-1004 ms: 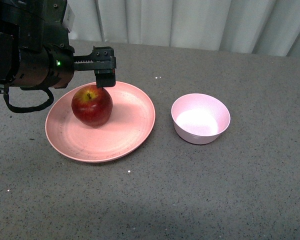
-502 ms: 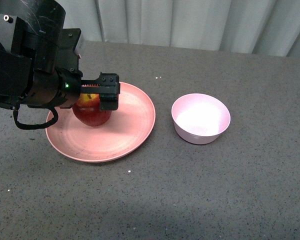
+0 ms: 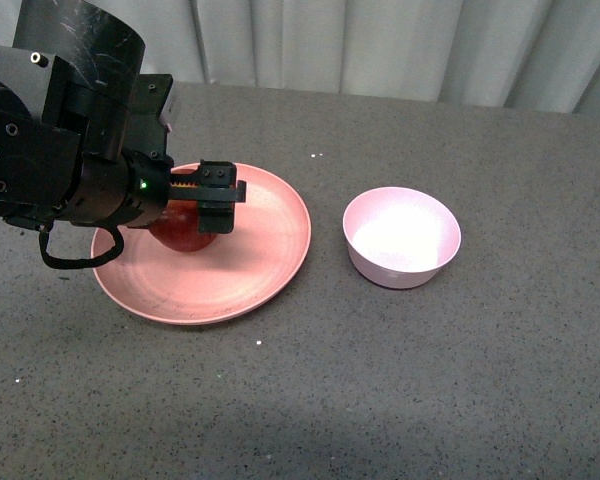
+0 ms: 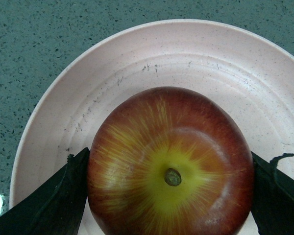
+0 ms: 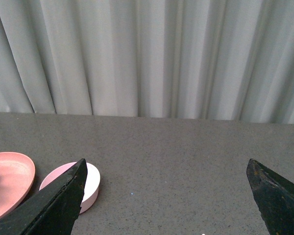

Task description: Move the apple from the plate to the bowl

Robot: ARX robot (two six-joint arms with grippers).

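My black left gripper [image 3: 205,205] hangs low, jaws spread wide with something round between them, one finger [image 4: 63,196] at each flank. My black right gripper [image 5: 169,196] sits raised, jaws apart.

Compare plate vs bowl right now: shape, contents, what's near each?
The plate is wide, shallow and salmon pink; the bowl is small, deep and paler, with a whitish inside. The plate holds the apple, with the left tool straddling it; the bowl is empty, with no tool near it. Both are round, pink and sit on the grey table.
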